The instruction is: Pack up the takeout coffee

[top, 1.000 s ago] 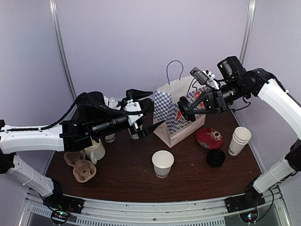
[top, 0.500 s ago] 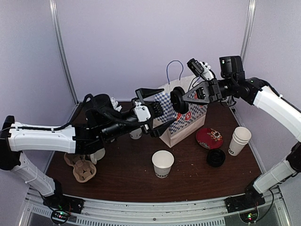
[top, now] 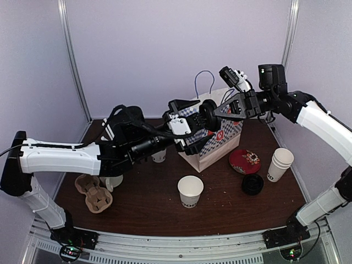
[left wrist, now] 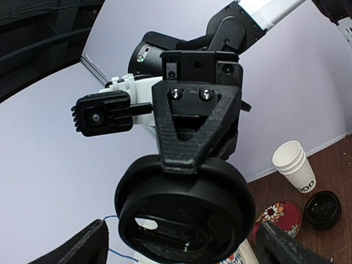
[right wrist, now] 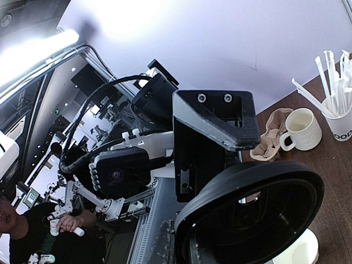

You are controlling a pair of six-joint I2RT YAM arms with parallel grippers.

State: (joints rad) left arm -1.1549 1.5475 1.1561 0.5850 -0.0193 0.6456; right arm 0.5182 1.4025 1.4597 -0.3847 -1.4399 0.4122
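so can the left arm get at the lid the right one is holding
Probably yes: the left gripper is open, fingers either side of the black lid, which the right gripper holds up in open air.

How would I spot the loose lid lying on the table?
Find the checkered paper bag at the back. Right of it lies a red patterned plate; the lid sits just in front, the only black disc on the table.

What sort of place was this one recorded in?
Most likely a robot lab cell dressed up as a café takeout counter: plain backdrop walls, a metal rail along the near edge, and a wooden table set with paper cups, a checked paper bag and a cardboard cup carrier.
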